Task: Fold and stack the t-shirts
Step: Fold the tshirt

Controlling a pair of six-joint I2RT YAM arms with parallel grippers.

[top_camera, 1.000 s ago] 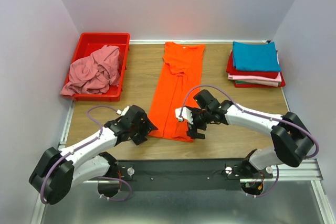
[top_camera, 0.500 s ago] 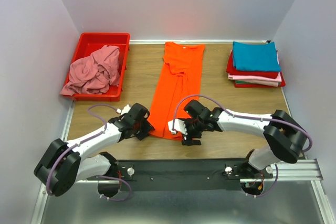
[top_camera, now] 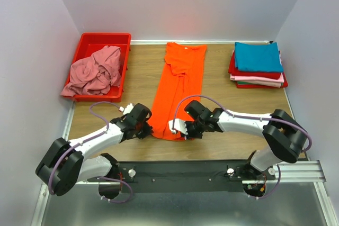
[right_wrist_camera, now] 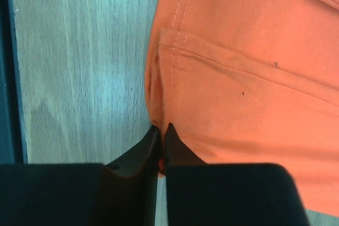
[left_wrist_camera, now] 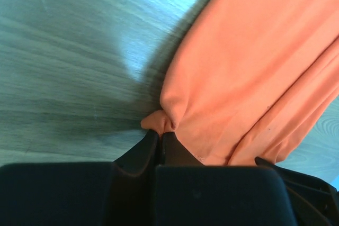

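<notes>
An orange t-shirt (top_camera: 179,86) lies as a long narrow strip down the middle of the table, collar end far, hem near. My left gripper (top_camera: 150,131) is shut on the hem's left corner, where a small bunched fold (left_wrist_camera: 159,121) pokes out between the black fingertips. My right gripper (top_camera: 183,132) is shut on the hem's right part, pinching the stitched edge of the orange t-shirt (right_wrist_camera: 233,78). A dusty pink t-shirt (top_camera: 95,72) lies crumpled in the red bin. Folded t-shirts (top_camera: 258,67), teal on top of pink and red, are stacked at the back right.
The red plastic bin (top_camera: 85,43) stands at the back left corner. White walls close in the table on three sides. The table's near edge and black mounting rail (top_camera: 180,170) run just on the near side of both grippers.
Both grippers came down onto the near hem of the orange t-shirt and went from open to shut on it. The right one also moved left towards the hem.
</notes>
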